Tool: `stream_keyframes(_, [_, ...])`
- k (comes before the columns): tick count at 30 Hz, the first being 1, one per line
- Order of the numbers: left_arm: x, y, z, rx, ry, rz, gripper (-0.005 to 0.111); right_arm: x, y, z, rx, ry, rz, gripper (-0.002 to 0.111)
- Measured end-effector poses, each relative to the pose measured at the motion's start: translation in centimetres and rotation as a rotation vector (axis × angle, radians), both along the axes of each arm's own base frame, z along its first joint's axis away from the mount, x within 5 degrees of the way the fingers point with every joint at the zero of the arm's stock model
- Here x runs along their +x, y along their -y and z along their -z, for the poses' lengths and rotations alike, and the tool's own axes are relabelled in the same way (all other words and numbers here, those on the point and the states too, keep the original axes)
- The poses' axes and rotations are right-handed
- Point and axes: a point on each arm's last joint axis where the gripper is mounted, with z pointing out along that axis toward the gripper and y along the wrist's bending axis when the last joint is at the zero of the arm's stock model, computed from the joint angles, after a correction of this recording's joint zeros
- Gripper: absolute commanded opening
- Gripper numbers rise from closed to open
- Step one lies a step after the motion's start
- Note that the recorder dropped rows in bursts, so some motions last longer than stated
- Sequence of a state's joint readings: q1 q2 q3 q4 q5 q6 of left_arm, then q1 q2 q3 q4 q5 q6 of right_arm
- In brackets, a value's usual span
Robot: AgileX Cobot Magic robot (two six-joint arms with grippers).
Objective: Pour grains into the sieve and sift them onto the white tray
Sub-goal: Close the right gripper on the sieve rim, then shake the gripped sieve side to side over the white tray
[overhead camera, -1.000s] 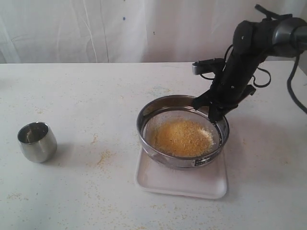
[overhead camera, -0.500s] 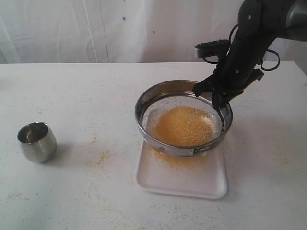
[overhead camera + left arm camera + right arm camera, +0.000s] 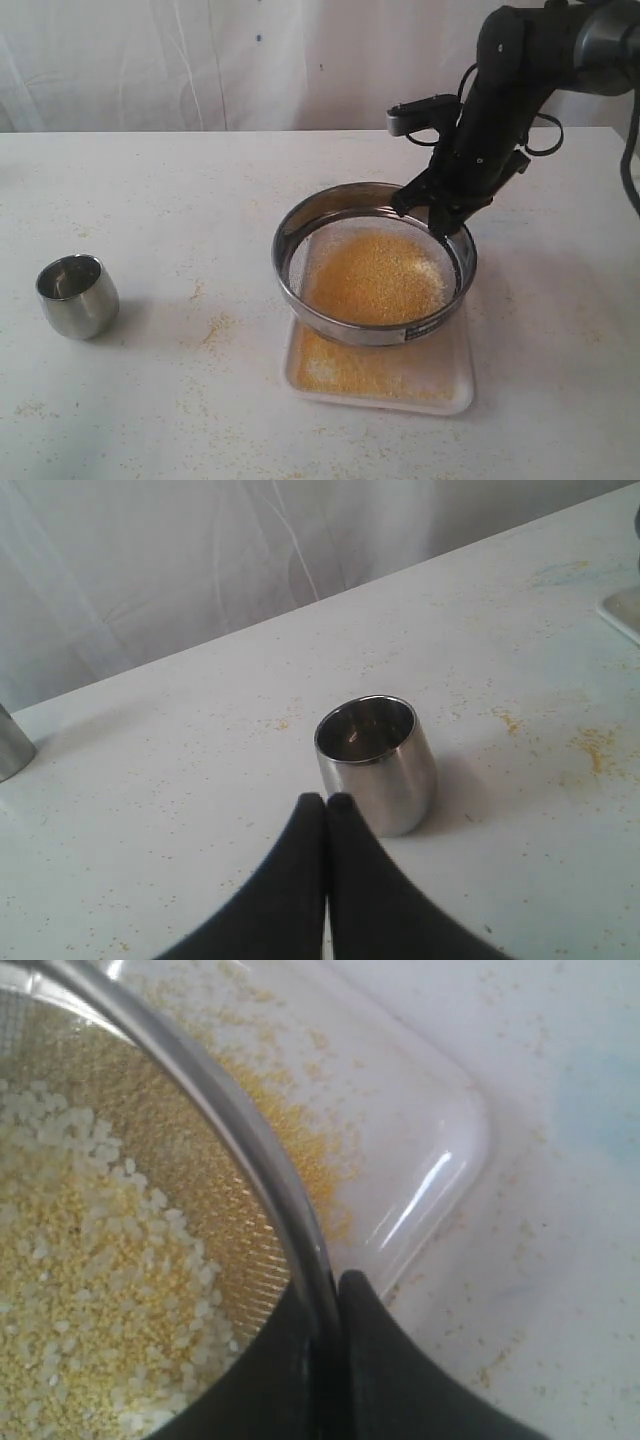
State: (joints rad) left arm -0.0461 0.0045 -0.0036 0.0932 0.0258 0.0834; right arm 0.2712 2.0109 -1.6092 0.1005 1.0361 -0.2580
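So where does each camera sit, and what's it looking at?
Exterior: off the arms, above the table; sees steel cup, sieve, white tray, right arm.
Left wrist: behind the shut left gripper, facing the steel cup.
Right wrist: behind the right gripper pinching the sieve's rim, over grains.
Exterior and left wrist share the steel cup.

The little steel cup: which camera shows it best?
The left wrist view: the steel cup stands close, upright, its open mouth plain. The exterior view shows the steel cup small, at the far left. The right wrist view misses it.
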Motion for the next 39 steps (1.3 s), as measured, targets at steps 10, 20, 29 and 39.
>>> stream_keyframes(10, [0.0, 0.0, 0.0, 0.0, 0.0, 0.0, 0.0, 0.4, 1.1, 0.2, 0.003, 0.008, -0.023, 0.0])
stream_keyframes(20, [0.0, 0.0, 0.0, 0.0, 0.0, 0.0, 0.0, 0.9, 2.0, 0.8, 0.13, -0.043, 0.013, 0.0])
stream_keyframes(29, [0.0, 0.0, 0.0, 0.0, 0.0, 0.0, 0.0, 0.5, 2.4, 1.6, 0.027, -0.097, 0.029, 0.0])
stream_keyframes(39, [0.0, 0.0, 0.0, 0.0, 0.0, 0.0, 0.0, 0.3, 0.7, 1.6, 0.04, -0.062, -0.102, 0.0])
